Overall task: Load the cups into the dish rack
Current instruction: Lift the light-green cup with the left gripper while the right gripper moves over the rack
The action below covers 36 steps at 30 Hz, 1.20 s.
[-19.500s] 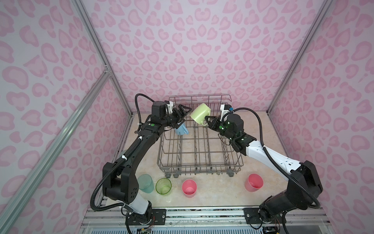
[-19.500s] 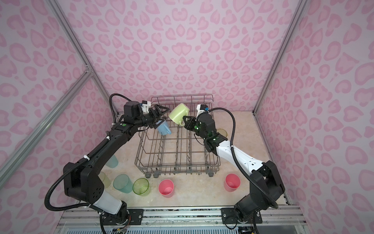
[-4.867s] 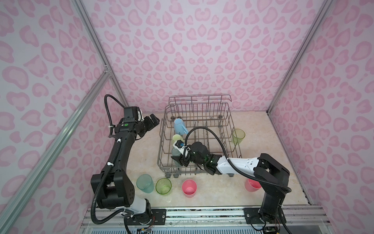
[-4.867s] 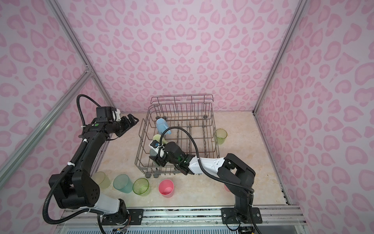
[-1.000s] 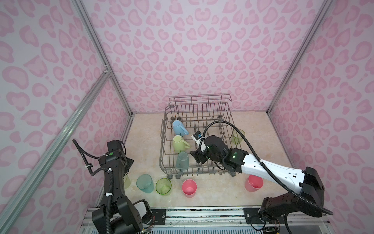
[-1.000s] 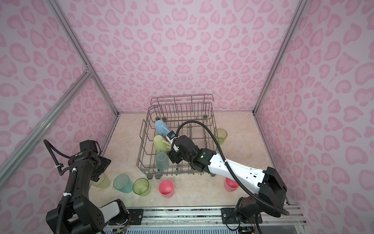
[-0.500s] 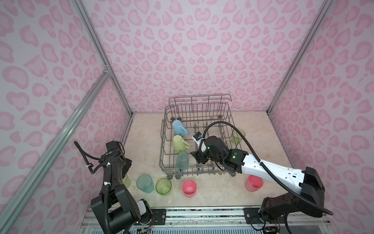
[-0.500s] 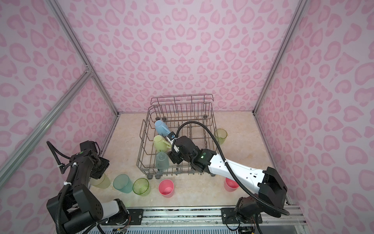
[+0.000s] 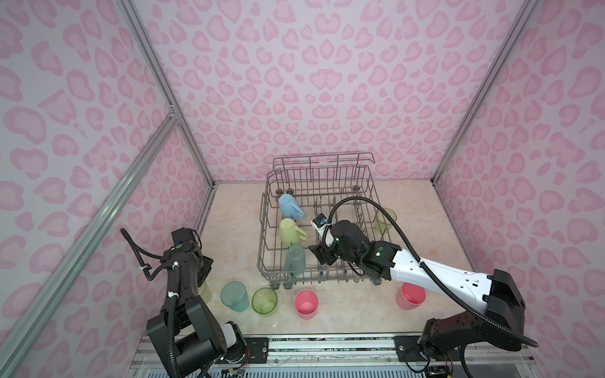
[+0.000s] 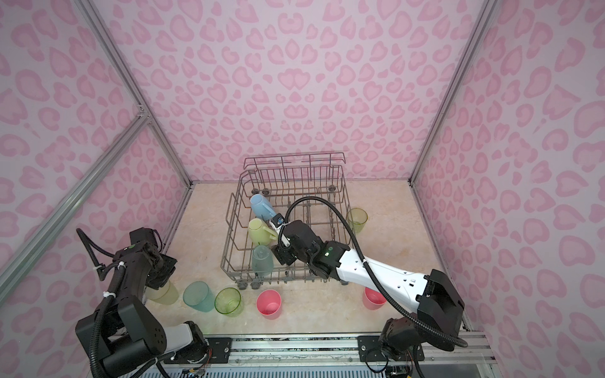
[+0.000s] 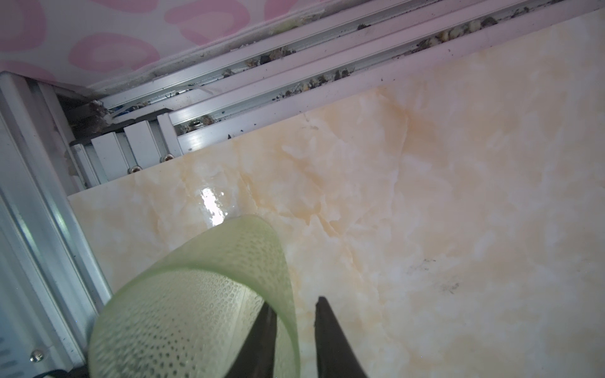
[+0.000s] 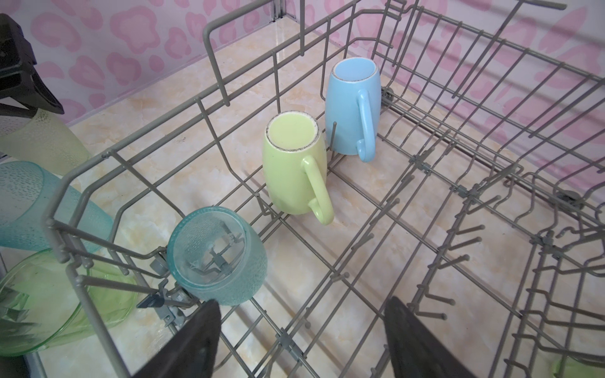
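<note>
Three cups sit upside down inside the dish rack (image 9: 322, 176), along its left side: light-blue mug (image 12: 352, 108) at the back, pale-yellow mug (image 12: 291, 163) next, teal tumbler (image 12: 216, 255) at the front. Six wait outside: four in a row before its front, a pink cup (image 9: 411, 299) under the right arm, a lime cup (image 9: 385, 221) off its right side. At the row's end farthest left of the rack, the left gripper (image 11: 293, 302) straddles the beige cup (image 11: 196, 311) at its rim, jaws narrow, a sliver of gap at the outer finger. Pinching that thin wall could let the cup swing or slip on the lift, or bump the teal cup (image 9: 234, 296) just beside. The right gripper (image 12: 302, 301), wide apart and empty, hangs inside the rack by the teal tumbler; a careless sweep may knock it off its tines
</note>
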Tool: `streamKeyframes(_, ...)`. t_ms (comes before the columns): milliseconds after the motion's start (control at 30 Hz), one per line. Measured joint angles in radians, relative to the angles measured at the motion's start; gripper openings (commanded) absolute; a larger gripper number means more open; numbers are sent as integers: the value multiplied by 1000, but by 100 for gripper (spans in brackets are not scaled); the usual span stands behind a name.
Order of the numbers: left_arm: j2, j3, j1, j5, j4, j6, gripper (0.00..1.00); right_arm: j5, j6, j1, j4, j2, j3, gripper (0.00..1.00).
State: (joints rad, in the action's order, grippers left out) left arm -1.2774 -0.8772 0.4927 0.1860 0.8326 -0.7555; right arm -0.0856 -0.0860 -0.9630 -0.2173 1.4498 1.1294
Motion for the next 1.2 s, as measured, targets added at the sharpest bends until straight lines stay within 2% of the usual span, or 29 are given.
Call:
streamKeyframes(500, 7, 9, 0, -58, -27, 44, 4, -12, 0, 0, 19, -18, -15, 78)
streamKeyframes(667, 19, 9, 1, -99, -37, 56, 3, -23, 0, 1, 18, -18, -15, 78)
streamKeyframes(767, 39, -3, -3, -164, -41, 71, 3, -26, -7, 7, 21, -18, -15, 78)
streamKeyframes(900, 80, -72, -33, -205, -42, 98, 3, -20, -29, 24, 34, -18, -27, 78)
streamKeyframes(1200, 121, -232, -211, -272, -64, 156, 3, 56, -125, 129, 41, -11, -21, 78)
